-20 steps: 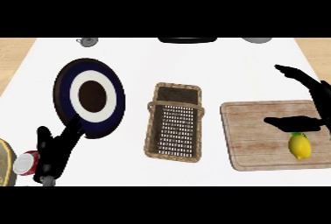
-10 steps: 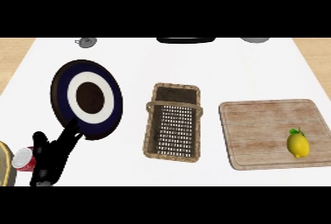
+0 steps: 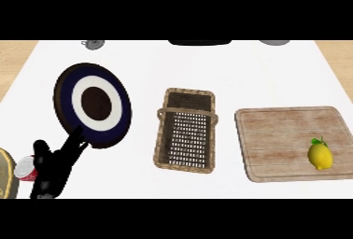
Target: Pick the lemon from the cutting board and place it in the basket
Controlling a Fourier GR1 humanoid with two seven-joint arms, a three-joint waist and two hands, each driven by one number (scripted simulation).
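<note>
Your yellow lemon [image 3: 320, 155] lies at the cutting board [image 3: 289, 140]'s right edge; basket [image 3: 187, 131] centre frame; left hand [image 3: 53, 168], gripping the round plate, lower left.

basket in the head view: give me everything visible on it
The basket is a brown woven wicker one, long and rectangular, lying with its length running away from the robot. Its floor shows as a pale open mesh, darker at the far end. A handle band arches across it toward the far end. It stands upright on the white counter, between the round plate and the wooden cutting board, apart from both. Nothing lies in it, and no hand touches it.
</note>
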